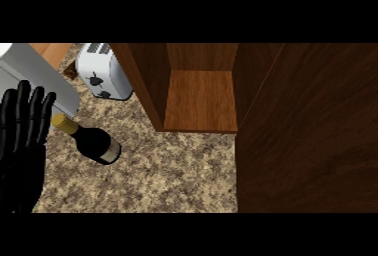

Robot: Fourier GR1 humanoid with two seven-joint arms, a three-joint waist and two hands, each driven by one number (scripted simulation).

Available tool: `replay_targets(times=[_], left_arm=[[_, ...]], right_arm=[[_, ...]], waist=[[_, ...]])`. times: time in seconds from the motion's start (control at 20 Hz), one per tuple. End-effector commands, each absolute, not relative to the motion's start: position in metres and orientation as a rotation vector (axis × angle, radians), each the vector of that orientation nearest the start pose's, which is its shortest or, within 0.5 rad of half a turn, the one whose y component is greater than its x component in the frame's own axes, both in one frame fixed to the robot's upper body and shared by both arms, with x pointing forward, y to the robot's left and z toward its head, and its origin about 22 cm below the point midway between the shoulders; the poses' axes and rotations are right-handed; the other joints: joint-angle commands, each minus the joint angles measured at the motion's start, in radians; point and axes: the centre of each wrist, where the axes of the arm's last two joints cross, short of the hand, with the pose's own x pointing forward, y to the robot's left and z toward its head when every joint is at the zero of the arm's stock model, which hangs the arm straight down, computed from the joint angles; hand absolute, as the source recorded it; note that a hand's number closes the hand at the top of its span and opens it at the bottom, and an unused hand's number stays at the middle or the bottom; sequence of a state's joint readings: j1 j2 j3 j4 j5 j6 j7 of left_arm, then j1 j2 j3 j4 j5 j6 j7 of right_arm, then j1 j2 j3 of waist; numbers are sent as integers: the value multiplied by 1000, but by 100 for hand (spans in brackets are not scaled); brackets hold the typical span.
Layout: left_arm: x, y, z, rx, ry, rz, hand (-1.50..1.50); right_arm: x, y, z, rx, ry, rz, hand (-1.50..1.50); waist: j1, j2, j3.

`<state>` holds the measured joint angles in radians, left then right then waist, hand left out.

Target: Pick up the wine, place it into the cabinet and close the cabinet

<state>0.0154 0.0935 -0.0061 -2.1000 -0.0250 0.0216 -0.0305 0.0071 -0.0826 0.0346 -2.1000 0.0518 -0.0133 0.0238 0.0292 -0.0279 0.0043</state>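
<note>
A dark wine bottle [94, 140] with a gold-foil neck and a pale label band stands on the speckled granite counter [162, 175], left of centre. My left hand [21, 135] shows at the view's left edge, black, fingers straight and pointing up, just left of the bottle's neck and apart from it. The wooden cabinet [198, 100] stands behind and to the right of the bottle, its inside shelf visible and bare. Its open door [310, 135] fills the right side of the view. My right hand does not show.
A white toaster [102, 70] stands at the back, just left of the cabinet's side wall. A grey metal surface [37, 75] lies at the far left behind my left hand. Bare counter stretches in front of the bottle and cabinet.
</note>
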Motion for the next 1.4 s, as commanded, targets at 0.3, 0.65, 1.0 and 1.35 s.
replay_targets(times=[0.3, 0.65, 1.0, 1.35], left_arm=[[237, 272, 122, 562, -1923, 605, -150], [302, 249, 132, 592, -1868, 732, -150], [315, 227, 148, 588, -1868, 742, -150], [314, 236, 127, 591, -1864, 746, -150]], right_arm=[[190, -221, 115, 179, -1968, 192, -150], [161, -241, 151, 256, -1930, 250, -150], [149, -241, 145, 242, -1929, 207, -150], [154, -241, 166, 215, -1904, 239, -150]], waist=[[-39, 34, -6], [-52, 30, -5], [-35, 27, -4], [-32, 28, -5]])
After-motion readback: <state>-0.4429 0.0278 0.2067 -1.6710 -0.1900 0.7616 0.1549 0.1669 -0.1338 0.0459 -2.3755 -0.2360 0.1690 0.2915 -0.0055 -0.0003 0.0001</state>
